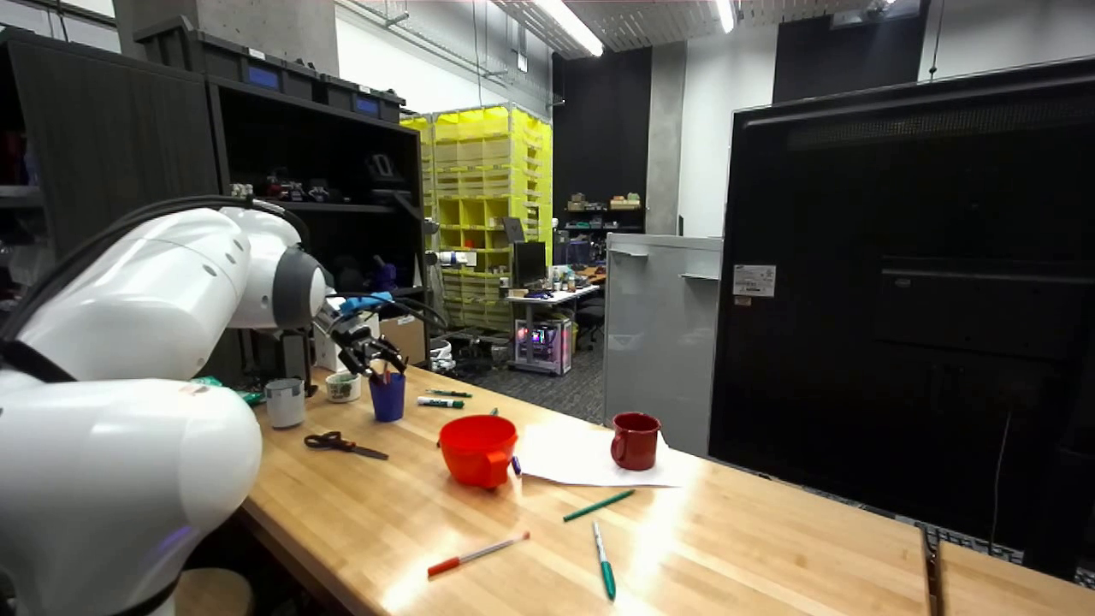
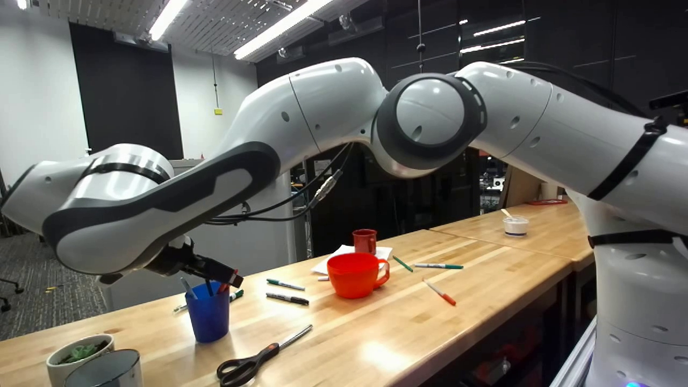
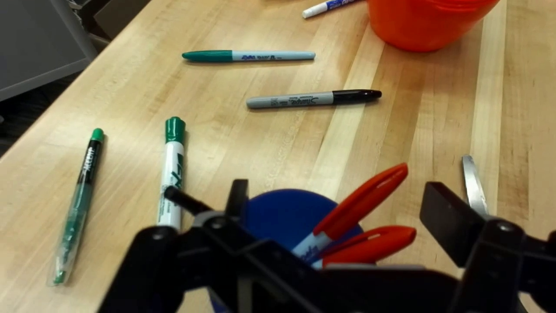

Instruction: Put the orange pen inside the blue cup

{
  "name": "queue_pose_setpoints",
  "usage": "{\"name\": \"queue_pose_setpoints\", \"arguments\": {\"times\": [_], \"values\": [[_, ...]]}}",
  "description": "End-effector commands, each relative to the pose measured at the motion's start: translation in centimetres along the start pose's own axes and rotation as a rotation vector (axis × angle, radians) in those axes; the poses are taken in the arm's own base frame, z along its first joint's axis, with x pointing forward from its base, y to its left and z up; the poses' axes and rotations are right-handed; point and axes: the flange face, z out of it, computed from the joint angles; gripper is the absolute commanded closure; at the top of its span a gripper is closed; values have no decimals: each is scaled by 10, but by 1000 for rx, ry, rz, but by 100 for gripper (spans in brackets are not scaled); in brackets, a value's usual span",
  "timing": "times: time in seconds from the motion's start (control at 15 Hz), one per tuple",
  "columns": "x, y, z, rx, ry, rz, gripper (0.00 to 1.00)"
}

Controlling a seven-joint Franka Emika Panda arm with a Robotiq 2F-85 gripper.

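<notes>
Blue cup (image 2: pixel 208 321): upright on the wooden table (image 2: pixel 344 328), below the gripper (image 3: pixel 339 208) as we look down from the wrist; a slim grey-blue shaft (image 2: pixel 188 288) also sticks up from it.
Jaws: spread well apart; in the wrist view we see the cup's mouth between the two fingers (image 3: pixel 449 221).
Orange-capped pens (image 3: pixel 365 200): two, both inside the blue cup, tilted, caps up and poking past the rim. In the wrist view the caps lie between the jaws, with bare wood showing between the upper cap and one finger. We cannot tell whether the lower cap touches the gripper's body.
Loose orange-red pen (image 1: pixel 479 554): flat on the table, well apart from cup and jaws in both exterior views. We cannot tell which pen the task means.
Green-capped marker (image 3: pixel 173 169): lying near the cup.
Scissors (image 2: pixel 270 352): on the table, near the cup.
Red bowl (image 2: pixel 356 275): farther along the table, handle to its side.
Dark red cup (image 1: pixel 636 441): upright on white paper (image 1: pixel 565 453).
</notes>
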Motion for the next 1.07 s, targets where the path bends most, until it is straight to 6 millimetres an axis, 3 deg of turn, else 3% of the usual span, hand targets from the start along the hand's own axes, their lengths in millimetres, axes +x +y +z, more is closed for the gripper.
{"name": "queue_pose_setpoints", "arguments": {"times": [0.0,0.33,0.6,0.73,1.0], "values": [[-19,7,-19,-33,59,26,0],[-63,22,-41,-98,183,145,0],[-119,36,-47,-101,351,300,0],[-150,40,-37,-81,428,391,0],[-196,47,8,-17,545,600,0]]}}
